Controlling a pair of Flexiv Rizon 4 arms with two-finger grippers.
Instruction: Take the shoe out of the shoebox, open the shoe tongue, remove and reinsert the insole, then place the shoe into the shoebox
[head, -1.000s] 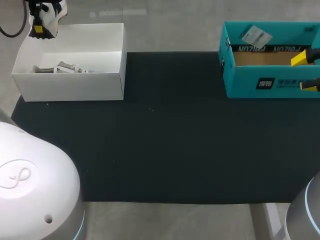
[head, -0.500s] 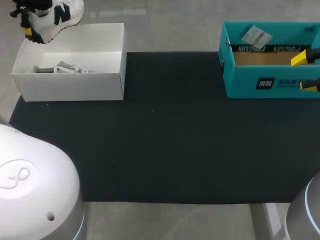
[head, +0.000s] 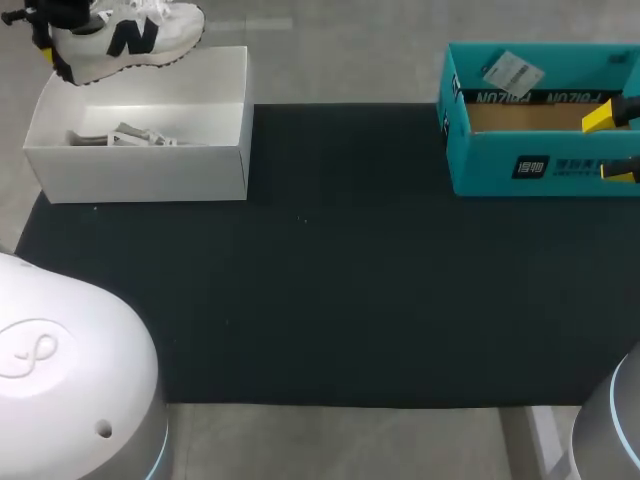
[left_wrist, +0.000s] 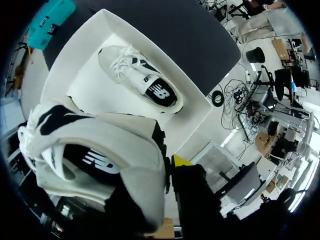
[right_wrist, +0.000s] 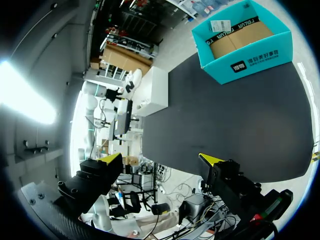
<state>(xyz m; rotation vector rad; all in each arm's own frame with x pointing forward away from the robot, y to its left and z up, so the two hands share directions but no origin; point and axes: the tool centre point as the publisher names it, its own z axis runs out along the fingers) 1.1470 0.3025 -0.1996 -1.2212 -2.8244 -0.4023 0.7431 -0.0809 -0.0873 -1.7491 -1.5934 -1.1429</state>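
Left gripper (head: 55, 48) clamps white-and-black sneaker (head: 130, 40) above white cardboard shoebox (head: 150, 172) at 10 o'clock; right gripper (right_wrist: 161, 159) wide, empty; reboxing remains.

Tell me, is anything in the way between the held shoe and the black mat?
Only the shoebox. The left gripper holds the shoe above the white shoebox, higher than its walls; the black mat beside it lies bare.

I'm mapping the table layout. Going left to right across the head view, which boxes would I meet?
First the white open cardboard shoebox → then the teal open cardboard box.
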